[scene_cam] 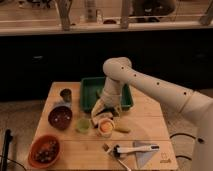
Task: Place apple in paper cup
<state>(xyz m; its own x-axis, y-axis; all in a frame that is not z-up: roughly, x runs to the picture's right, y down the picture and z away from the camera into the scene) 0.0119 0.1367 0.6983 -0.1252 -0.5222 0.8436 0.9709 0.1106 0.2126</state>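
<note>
A pale wooden bench (150,120) with a smooth, light grain carries everything here, and the robot's glossy white arm (150,87) reaches across it from the right, bending down to the hand (104,111) near the bench's middle. The hand hangs low, directly over the paper cup (105,127), a short cream cup with a round rim; its fingers are spread. The apple (105,128), small, round and orange-yellow, shows inside the rim of the paper cup, just below the hand, and the hand does not touch it. Just left of the paper cup, almost touching, stands a translucent light-green cup (83,125) of similar size. A tan oblong item (122,130) lies on the bench just right of the paper cup. Behind the hand sits a rectangular green tray (126,97) with low walls, partly hidden by the arm. To the left are a dark round bowl (60,116), a small dark grey metal cup (66,94) behind it, and, at the near left corner, an orange-brown bowl (44,150) with dark contents. Near the front edge lie a white-handled utensil (134,149) and a flat pale sheet (147,158).
</note>
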